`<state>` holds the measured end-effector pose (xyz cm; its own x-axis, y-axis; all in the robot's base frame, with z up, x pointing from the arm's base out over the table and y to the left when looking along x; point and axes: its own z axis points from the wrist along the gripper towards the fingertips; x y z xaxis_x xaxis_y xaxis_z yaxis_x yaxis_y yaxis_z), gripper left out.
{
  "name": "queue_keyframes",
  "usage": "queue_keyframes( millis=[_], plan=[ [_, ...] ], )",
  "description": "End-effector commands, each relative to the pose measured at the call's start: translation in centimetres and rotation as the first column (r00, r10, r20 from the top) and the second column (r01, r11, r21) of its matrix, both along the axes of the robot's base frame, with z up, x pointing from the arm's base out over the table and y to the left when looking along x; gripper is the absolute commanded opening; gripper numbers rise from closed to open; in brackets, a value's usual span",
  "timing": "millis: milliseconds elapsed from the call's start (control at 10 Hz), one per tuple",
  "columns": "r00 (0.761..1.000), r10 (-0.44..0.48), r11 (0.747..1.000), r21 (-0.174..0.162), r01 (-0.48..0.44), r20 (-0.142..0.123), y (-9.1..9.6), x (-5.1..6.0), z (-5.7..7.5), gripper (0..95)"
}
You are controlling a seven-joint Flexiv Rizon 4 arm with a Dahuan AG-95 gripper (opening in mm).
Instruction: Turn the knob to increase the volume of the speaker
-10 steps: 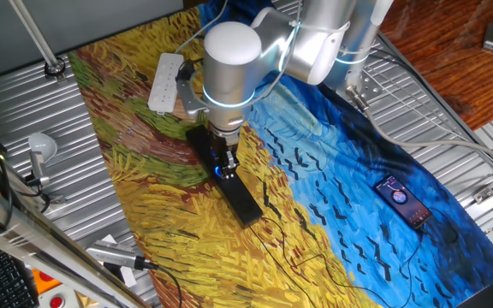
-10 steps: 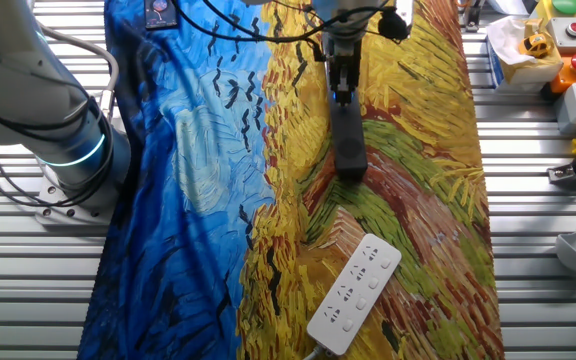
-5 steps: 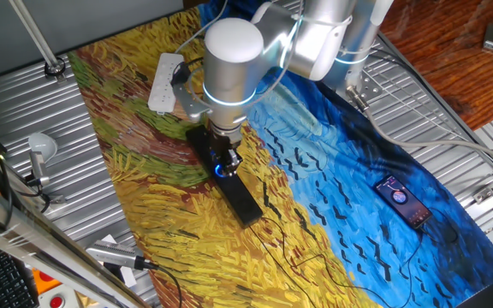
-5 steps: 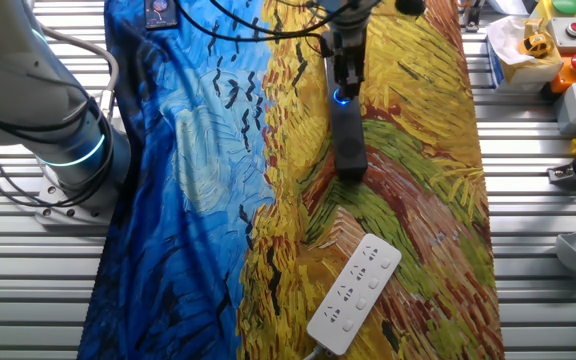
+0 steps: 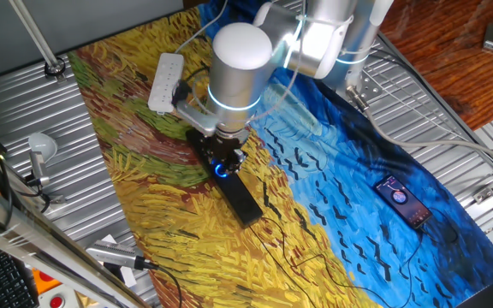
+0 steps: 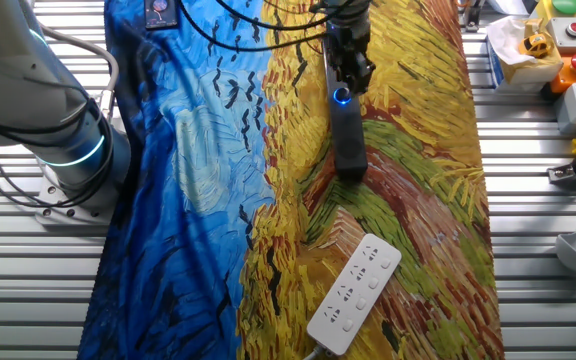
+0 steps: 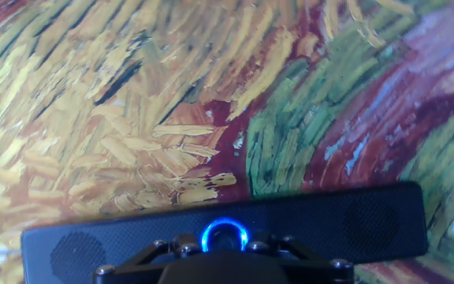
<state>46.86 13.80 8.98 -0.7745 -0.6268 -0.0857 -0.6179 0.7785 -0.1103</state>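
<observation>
The speaker is a long slim black bar lying on the painted cloth; it also shows in the other fixed view and across the bottom of the hand view. The knob glows with a blue ring at the speaker's middle, and shows in both fixed views. My gripper stands straight down on the knob, a dark finger close against each side of it. In the other fixed view the gripper sits just behind the blue glow. The fingertips themselves are hidden by the hand.
A white power strip lies beyond the speaker, also near the front in the other fixed view. A small black phone with a red-lit screen lies on the blue part of the cloth. Cables run across the cloth.
The hand has rotated about its vertical axis over the knob. The blue ring, almost hidden one second ago, now shows more clearly. The speaker has not moved.
</observation>
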Motion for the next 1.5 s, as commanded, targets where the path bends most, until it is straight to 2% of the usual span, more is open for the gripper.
queue_keyframes(
  millis=[100, 200, 300, 400, 500, 600, 700, 800, 1000, 1500],
  plan=[
    [0.643, 0.764, 0.638, -0.095, -0.764, -0.044, 0.1, 0.1, 0.2, 57.0],
    [0.583, 0.811, 0.577, -0.096, -0.811, -0.048, 0.1, 0.1, 0.2, 57.0],
    [0.502, 0.864, 0.496, -0.09, -0.864, -0.053, 0.1, 0.1, 0.2, 57.0],
    [0.456, 0.888, 0.451, -0.082, -0.889, -0.056, 0.1, 0.1, 0.1, 57.0],
    [0.392, 0.918, 0.389, -0.069, -0.919, -0.051, 0.1, 0.1, -0.1, 57.0],
    [0.369, 0.928, 0.365, -0.065, -0.929, -0.052, 0.1, 0.1, -0.2, 57.0],
    [0.335, 0.94, 0.332, -0.051, -0.942, -0.059, 0.1, 0.1, -0.4, 57.0],
    [0.318, 0.946, 0.317, -0.035, -0.948, -0.058, 0.0, 0.2, -0.6, 57.0],
    [0.31, 0.949, 0.309, -0.015, -0.951, -0.057, 0.0, 0.1, -0.8, 57.0],
    [0.32, 0.946, 0.321, 0.008, -0.947, -0.058, -0.1, -0.7, -1.6, 57.0]
  ],
)
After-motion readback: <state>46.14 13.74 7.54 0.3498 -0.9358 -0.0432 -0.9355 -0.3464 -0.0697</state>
